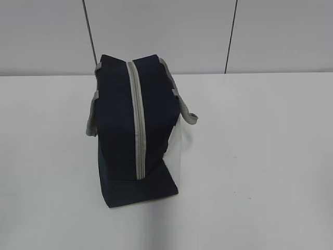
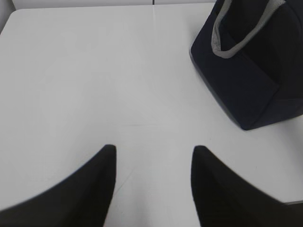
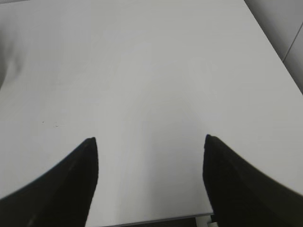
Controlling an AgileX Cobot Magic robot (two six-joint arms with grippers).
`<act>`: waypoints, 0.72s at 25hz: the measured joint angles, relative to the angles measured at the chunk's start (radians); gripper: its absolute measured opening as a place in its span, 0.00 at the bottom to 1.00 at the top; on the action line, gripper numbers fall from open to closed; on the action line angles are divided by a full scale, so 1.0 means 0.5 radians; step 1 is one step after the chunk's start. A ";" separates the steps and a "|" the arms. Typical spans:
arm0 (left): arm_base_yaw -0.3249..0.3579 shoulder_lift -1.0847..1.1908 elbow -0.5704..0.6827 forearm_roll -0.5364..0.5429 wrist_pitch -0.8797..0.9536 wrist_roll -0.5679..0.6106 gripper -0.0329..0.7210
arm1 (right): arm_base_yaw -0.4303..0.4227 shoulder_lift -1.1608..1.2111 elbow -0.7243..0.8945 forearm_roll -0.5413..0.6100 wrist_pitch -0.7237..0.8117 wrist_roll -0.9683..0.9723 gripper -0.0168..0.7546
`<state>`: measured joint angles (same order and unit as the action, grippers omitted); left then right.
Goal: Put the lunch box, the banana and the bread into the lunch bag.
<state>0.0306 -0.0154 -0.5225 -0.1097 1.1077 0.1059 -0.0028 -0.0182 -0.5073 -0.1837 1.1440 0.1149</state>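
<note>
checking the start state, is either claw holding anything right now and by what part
Nothing is held. The left claw and the right claw both stand open over bare table, and the lunch bag sits untouched with its zipper closed.

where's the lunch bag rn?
The lunch bag stands zipped shut on the white table, left of centre in the exterior view, near the back wall. The left wrist view shows it at upper right, beyond the open, empty left hand.
</note>
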 joint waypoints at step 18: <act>0.000 0.000 0.000 0.000 0.000 0.000 0.53 | 0.000 0.000 0.000 0.000 0.000 0.000 0.68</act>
<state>0.0306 -0.0154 -0.5225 -0.1097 1.1077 0.1059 -0.0028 -0.0182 -0.5073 -0.1837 1.1440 0.1149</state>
